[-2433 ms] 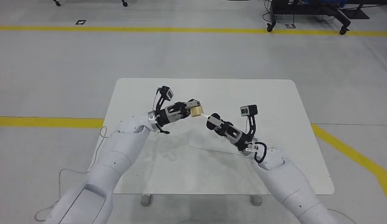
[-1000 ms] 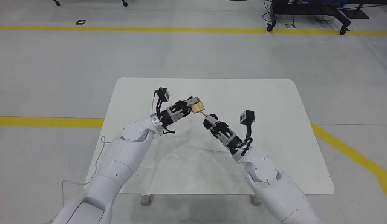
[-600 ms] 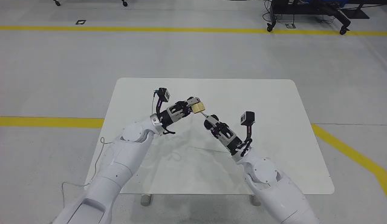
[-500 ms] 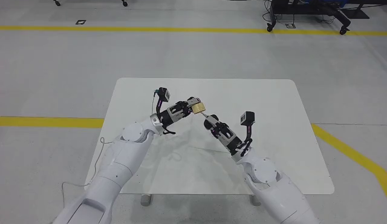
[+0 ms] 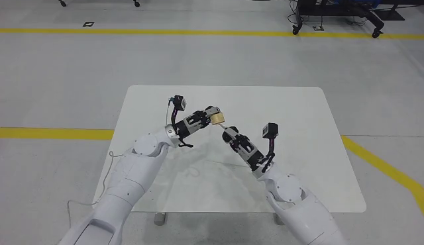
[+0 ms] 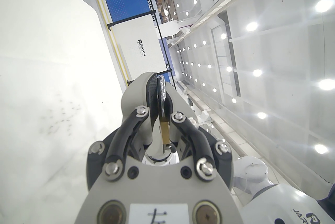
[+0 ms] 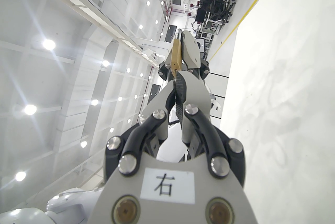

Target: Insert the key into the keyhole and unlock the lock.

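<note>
Presently: brass lock clamped in left fingers, raised above tabletop; right fingers closed on key, meeting lock's base.

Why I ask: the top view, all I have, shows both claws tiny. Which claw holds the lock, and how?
Observer: The left claw does. Its wrist view shows the brass lock edge-on, with the claw shut on it.
Operator: And the right one?
Observer: The right claw is shut on the key, with its tips right at the end of the lock. I cannot tell how deep the key sits.
</note>
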{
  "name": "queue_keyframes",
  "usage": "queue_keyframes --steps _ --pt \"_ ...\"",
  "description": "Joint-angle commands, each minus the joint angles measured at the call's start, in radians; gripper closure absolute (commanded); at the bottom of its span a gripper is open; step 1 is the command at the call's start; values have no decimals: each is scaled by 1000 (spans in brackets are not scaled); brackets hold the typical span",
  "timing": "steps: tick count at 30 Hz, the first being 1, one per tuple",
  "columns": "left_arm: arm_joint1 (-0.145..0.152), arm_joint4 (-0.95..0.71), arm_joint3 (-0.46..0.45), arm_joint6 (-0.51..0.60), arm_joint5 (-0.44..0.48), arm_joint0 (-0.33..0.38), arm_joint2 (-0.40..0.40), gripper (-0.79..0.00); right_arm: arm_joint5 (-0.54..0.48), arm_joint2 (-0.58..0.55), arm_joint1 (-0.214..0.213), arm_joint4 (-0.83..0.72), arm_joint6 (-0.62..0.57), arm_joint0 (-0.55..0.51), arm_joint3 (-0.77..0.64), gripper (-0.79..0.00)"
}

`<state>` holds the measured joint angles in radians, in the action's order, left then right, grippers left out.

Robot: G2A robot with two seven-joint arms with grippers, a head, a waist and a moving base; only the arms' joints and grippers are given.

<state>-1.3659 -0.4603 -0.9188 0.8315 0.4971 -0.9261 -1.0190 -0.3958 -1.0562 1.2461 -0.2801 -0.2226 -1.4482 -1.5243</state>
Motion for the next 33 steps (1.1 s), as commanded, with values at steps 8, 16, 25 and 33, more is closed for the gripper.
queue_keyframes --steps 8,16,25,33 --pt "1 7 -14 -6 1 -7 -7 0 6 17 10 -10 -8 9 5 0" --pt "-3 -57 -17 -84 21 -37 -39 0 -61 10 21 -27 51 3 15 0" --pt "-3 -7 -23 -168 29 -50 -48 0 -109 27 32 -55 71 0 25 0" --pt "-4 33 -59 -226 9 -71 -46 0 -100 35 34 -35 85 -8 14 0"
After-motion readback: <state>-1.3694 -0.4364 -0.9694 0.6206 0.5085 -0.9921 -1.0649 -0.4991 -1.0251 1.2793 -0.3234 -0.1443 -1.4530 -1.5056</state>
